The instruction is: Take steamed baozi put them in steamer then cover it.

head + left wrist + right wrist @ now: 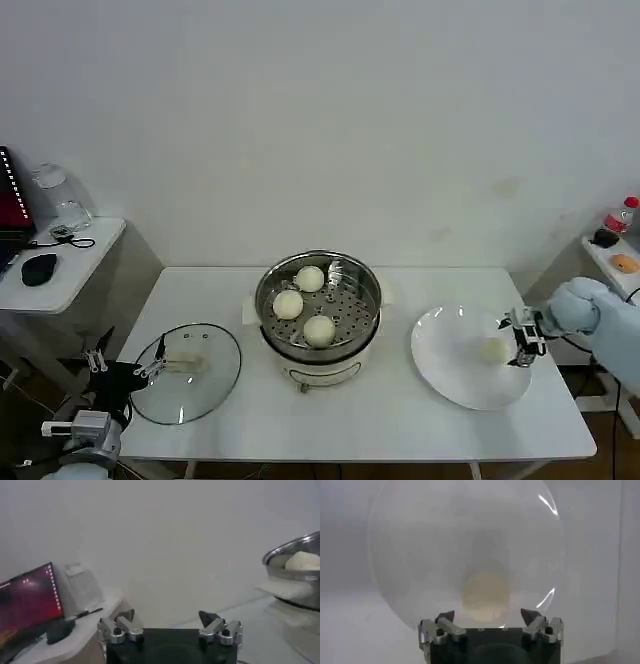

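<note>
The steamer (pixel 318 345), a shiny steel pot on a white base, stands at the table's middle with three baozi (pixel 319 329) on its perforated tray. Its rim (pixel 292 547) and one baozi (pixel 303 561) appear in the left wrist view. A single baozi (pixel 491 349) lies on the white plate (pixel 450 375) to the right. My right gripper (pixel 522 343) hangs open just right of that baozi (pixel 486 594), fingers apart and holding nothing. The glass cover (pixel 187 372) lies flat at the table's left. My left gripper (pixel 125 368) is open at the cover's left edge.
A side table (pixel 60 265) at the left carries a black mouse (pixel 38 268), a jar and a screen (pixel 27 602). A shelf at the far right holds a bottle (pixel 620 216). Bare tabletop runs along the front edge.
</note>
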Tool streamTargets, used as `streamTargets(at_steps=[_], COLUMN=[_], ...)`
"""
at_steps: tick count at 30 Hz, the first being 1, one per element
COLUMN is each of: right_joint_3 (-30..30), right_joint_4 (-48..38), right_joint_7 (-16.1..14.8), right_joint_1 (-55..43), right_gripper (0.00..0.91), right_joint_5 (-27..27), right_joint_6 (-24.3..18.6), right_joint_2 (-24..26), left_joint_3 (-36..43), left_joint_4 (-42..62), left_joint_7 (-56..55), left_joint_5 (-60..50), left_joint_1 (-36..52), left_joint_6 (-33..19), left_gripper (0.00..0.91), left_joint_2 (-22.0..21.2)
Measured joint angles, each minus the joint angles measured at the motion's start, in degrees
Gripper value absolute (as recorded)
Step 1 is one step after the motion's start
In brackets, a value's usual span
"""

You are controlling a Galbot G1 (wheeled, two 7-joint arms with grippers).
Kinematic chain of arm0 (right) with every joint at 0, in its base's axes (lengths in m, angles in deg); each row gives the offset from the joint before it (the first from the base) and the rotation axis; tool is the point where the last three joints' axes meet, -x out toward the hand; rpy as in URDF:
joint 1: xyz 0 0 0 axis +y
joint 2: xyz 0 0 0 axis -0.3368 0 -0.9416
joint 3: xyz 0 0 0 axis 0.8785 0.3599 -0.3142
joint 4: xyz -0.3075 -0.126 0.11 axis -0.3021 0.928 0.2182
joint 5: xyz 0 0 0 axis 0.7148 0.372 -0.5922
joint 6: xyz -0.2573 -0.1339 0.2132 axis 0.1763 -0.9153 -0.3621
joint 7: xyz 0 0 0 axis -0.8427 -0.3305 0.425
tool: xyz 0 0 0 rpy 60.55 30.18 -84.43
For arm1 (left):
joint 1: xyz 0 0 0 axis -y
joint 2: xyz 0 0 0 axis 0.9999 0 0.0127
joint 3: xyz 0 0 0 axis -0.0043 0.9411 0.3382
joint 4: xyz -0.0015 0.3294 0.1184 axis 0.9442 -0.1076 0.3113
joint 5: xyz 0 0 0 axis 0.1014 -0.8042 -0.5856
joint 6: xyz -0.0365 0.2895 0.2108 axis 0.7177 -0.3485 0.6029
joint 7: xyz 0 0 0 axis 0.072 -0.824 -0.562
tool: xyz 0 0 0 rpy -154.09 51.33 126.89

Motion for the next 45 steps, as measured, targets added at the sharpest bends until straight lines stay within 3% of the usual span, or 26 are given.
streamTargets(at_steps=[3,12,27,37,45], right_joint_3=[-0.4,-0.9,1.9,12.5,23.2], right_joint_4=[-1.6,-4.1,-2.2,5.3,11.0], right_joint_7=[-0.1,-0.9,-2.1,-2.3,-0.5], right_joint_1=[0.6,0.8,-3.4,-19.8,-34.5], right_gripper=[0.867,0.615,0.635,0.645,0.645], right_joint_5=[0.6,1.3,-1.0,-8.8,-18.6], right_joint_6=[-0.1,0.2,2.1,5.7,9.9], right_joint_2=[-1.4,-3.6,-2.7,-1.8,-6.3], left_joint_3=[-0.3,-0.5,-0.8,0.1,0.3], left_joint_4=[0.1,0.2,0.1,0.2,0.1], left_joint_7=[0.0,0.0,0.0,0.0,-0.1], left_joint_5=[0.0,0.0,0.1,0.0,0.2], left_joint_1=[0.0,-0.1,0.1,0.9,1.7], left_joint_6=[0.0,0.0,0.0,0.2,0.4], left_gripper=[0.907,0.907,0.907,0.907,0.907], left_joint_2=[0.0,-0.2,0.0,0.3,0.6])
